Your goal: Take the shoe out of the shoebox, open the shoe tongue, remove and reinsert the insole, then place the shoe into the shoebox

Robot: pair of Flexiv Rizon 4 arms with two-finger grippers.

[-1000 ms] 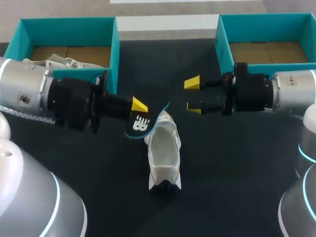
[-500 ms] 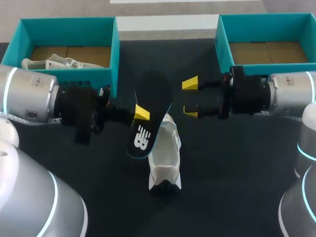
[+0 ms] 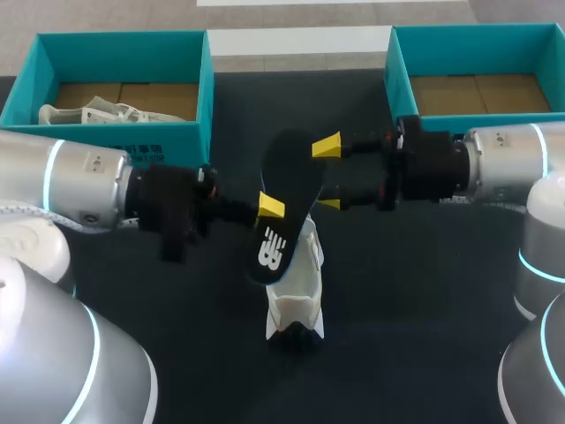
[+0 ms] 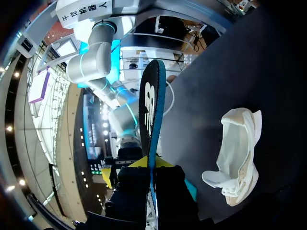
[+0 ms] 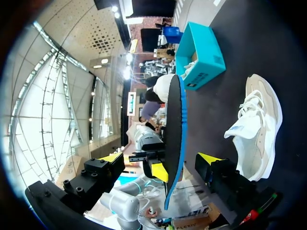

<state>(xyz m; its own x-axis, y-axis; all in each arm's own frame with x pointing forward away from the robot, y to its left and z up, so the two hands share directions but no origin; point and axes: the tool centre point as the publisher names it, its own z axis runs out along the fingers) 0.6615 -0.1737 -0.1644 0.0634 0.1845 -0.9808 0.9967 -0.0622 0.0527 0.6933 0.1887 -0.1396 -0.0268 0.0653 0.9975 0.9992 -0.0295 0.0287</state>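
Left claw (image 3: 267, 212) pinches the black, blue-edged foam insole (image 3: 287, 177) on edge, just above the white mesh shoe (image 3: 296, 283) lying on the black bench (image 3: 424, 309). Right claw (image 3: 327, 175) gapes open beside it. My worry: that thin edge grip slips, and the insole drops.

Left arm (image 3: 84, 187): thick silver cylinder, thin cyan light ring, small dark screw holes on shell. Wrist black, blocky, with red speck.
Left gripper (image 4: 152, 165): black body, two fingers, yellow wedge tips.
Right arm (image 3: 505, 162): same silver shell, cyan ring, black stepped wrist, red specks.
Right gripper (image 3: 327, 175): slim black fingers, yellow wedge tips. Bolt heads on black finger mount in right wrist view.
Base domes (image 3: 62, 353): large, rounded, silver, cyan-banded.
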